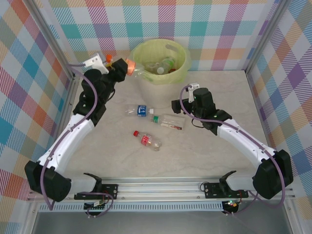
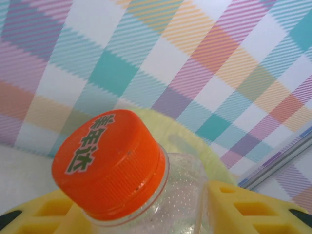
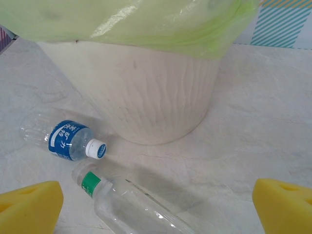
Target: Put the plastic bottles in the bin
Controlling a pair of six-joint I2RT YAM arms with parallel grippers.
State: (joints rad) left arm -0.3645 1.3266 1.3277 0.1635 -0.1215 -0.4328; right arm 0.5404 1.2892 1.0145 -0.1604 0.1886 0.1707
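Setting: a pale marble-look surface enclosed by pastel plaid walls, with 2 robot arms reaching in from the near edge.

Bin: a round cream bin stood at the far middle of the surface, lined with a yellow-green bag folded over its rim. The right wrist view showed its ribbed wall close up.

Bottles in bin: several clear bottles already lay inside; their number could not be told.

Left hand: the left hand was raised off the surface at the bin's left rim, its yellow pads pressed against an orange-capped bottle on both sides. The cap carried green lettering and pointed away from the bin.

Right hand: the right hand hovered well above the surface, just right of the bin's base, its 2 yellow pads spread wide with nothing between them.

Loose bottles: 3 lay on the surface in front of the bin.

Blue-label bottle: nearest the bin's foot, white cap.

Green-banded bottle: just beside the blue one, lying toward the right hand.

Red-capped bottle: nearer the arm bases, apart from the other 2, with a red label.
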